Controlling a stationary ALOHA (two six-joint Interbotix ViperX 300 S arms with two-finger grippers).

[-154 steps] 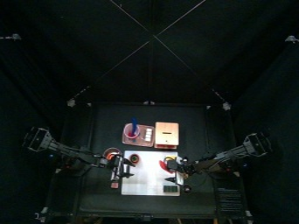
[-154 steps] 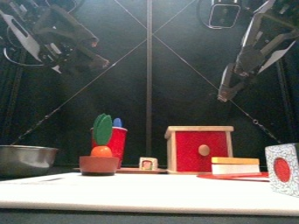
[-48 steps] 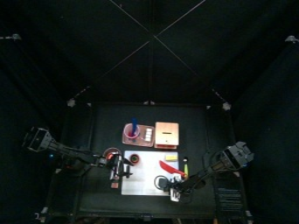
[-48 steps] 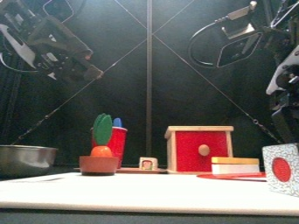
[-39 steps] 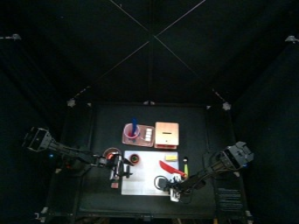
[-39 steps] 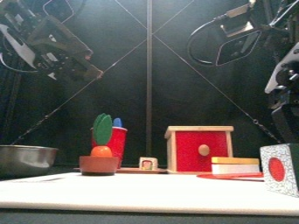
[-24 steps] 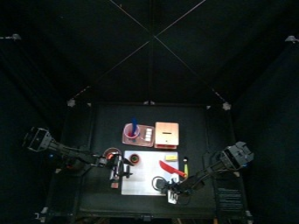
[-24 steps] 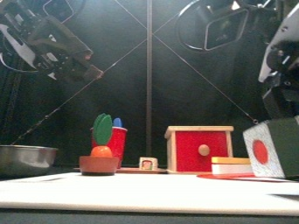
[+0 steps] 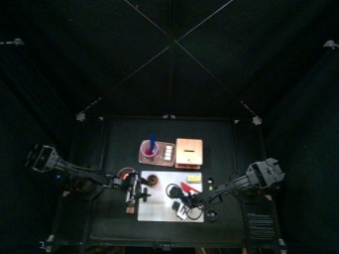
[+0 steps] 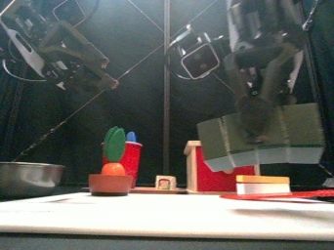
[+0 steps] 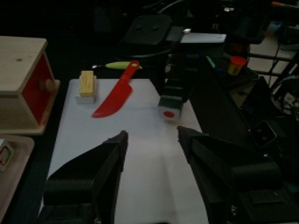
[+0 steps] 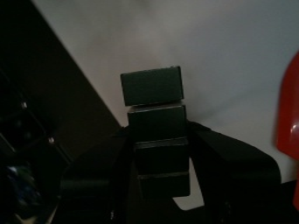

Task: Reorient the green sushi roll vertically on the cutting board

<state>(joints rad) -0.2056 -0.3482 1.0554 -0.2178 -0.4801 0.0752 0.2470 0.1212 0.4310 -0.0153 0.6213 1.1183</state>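
Observation:
The green sushi roll [image 10: 261, 140] is held in my right gripper [image 12: 156, 131], whose jaws are shut on its sides. It hangs above the white cutting board [image 11: 128, 149] and looms large in the front view. In the left wrist view the roll [image 11: 172, 103] shows a white end face with a red centre, just above the board. In the right wrist view the roll [image 12: 155, 101] is a dark block between the jaws. In the top view my right gripper [image 9: 185, 207] is over the board's [image 9: 162, 206] front right part. My left gripper [image 11: 152, 166] is open and empty over the board's left end.
A red knife-shaped piece [image 11: 117, 89] and a small yellow piece [image 11: 86, 83] lie on the board. A wooden box with a red front [image 10: 209, 168] and a red cup [image 10: 121, 156] stand behind, a brown bowl [image 10: 111, 183] on the board's back left corner and a metal bowl [image 10: 26, 176] left of the board. A pinkish tray lies farther back.
My right gripper has lifted the roll off the board's front right corner, turned it, and carried it left toward the board's middle. The left arm has stayed put.

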